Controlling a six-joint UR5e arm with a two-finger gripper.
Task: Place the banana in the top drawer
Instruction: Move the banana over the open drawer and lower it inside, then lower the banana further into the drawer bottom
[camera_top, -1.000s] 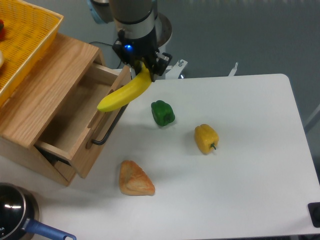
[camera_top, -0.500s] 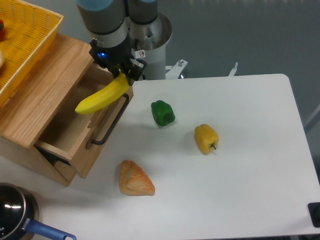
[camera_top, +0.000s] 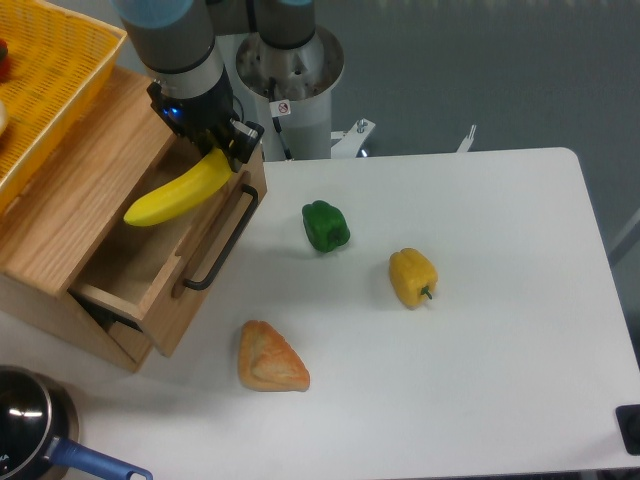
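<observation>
Since the earlier frames, gripper (camera_top: 213, 150) and banana (camera_top: 178, 190) have shifted left, from above the drawer front to over the drawer's open cavity. Nearest the camera, left of the drawer's lower corner, sits a dark pot (camera_top: 28, 425) with a blue handle. A bread piece (camera_top: 270, 358) lies on the table (camera_top: 480, 330) just right of the drawer front. Further right are a yellow pepper (camera_top: 412, 277) and a green pepper (camera_top: 325, 226), well apart from the drawer. The top drawer (camera_top: 165, 250) stands pulled open, black handle facing the peppers. The gripper pinches the banana's upper end; the fruit slants down-left above the drawer interior, not resting inside. Beyond, a yellow basket (camera_top: 50, 70) sits on the cabinet top.
</observation>
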